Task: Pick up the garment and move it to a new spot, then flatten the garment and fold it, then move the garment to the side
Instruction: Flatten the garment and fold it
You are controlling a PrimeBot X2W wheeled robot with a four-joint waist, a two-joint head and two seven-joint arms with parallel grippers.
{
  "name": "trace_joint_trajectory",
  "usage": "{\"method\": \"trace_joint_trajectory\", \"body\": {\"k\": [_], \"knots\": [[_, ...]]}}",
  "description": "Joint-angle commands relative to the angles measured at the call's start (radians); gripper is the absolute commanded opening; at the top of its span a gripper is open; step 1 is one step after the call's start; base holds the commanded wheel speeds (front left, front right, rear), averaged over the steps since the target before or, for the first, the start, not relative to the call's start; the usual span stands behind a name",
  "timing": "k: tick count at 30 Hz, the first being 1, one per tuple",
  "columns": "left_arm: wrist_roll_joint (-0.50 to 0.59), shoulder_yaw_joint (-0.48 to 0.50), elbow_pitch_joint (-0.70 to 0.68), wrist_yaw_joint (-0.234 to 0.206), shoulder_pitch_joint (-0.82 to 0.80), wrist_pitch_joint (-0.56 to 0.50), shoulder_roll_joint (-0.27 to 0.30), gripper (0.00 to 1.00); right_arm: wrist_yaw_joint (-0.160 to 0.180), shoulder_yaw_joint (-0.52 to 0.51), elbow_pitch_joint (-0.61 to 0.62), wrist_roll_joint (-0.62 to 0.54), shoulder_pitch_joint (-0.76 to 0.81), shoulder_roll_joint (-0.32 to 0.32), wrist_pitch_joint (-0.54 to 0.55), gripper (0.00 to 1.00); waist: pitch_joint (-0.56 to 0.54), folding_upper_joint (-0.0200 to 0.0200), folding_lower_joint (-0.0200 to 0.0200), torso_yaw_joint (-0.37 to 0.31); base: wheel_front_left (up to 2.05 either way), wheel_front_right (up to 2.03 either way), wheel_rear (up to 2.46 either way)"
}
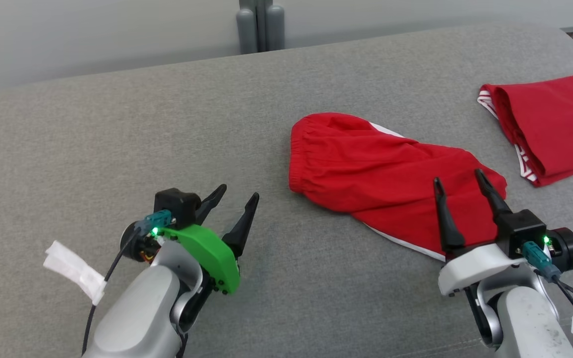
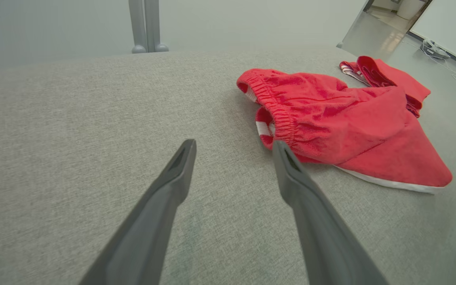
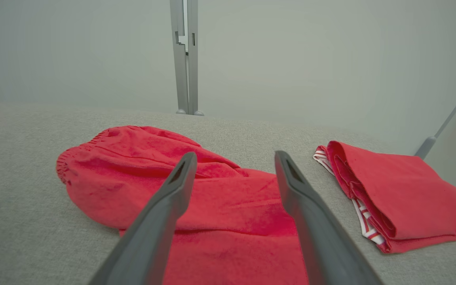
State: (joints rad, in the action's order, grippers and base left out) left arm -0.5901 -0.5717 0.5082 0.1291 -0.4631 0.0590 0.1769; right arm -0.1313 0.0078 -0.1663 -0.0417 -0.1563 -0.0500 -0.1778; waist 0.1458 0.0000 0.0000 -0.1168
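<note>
Nearest, the left gripper (image 1: 240, 192) is held with its jaws spread and empty above the bare grey table (image 1: 117, 139). The right gripper (image 1: 457, 177) is likewise spread and empty, poised over the near hem of the garment (image 1: 381, 169), red shorts left rumpled right of the table's middle, the waistband turned toward the left gripper. Further off to the right, a second red garment (image 1: 555, 124) is seen folded. The pick-up step is judged to be in hand, with nothing yet grasped. Next, cloth must be pinched at waistband and hem and lifted without the folded piece being disturbed
</note>
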Motion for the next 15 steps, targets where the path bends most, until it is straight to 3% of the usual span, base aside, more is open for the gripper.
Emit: {"method": "trace_joint_trajectory", "body": {"k": [1, 8, 15], "knots": [[-0.027, -0.022, 0.015, 0.002, -0.039, -0.012, 0.02, 1.0, 0.001, 0.012, -0.003, 0.0, -0.018, -0.001, -0.005, 1.0, 0.039, 0.0, 0.0, -0.055, 0.0, 0.0, 0.0], [-0.087, -0.2, 0.135, 0.002, -0.182, -0.076, 0.049, 1.0, 0.001, 0.054, -0.026, 0.04, -0.046, -0.001, -0.013, 1.0, 0.07, 0.0, 0.0, -0.123, 0.0, 0.0, 0.0], [-0.173, -0.305, 0.186, 0.002, -0.252, -0.039, 0.056, 1.0, 0.001, 0.056, -0.036, 0.05, -0.056, -0.001, -0.027, 1.0, 0.086, 0.0, 0.0, -0.148, 0.0, 0.0, 0.0]]}}
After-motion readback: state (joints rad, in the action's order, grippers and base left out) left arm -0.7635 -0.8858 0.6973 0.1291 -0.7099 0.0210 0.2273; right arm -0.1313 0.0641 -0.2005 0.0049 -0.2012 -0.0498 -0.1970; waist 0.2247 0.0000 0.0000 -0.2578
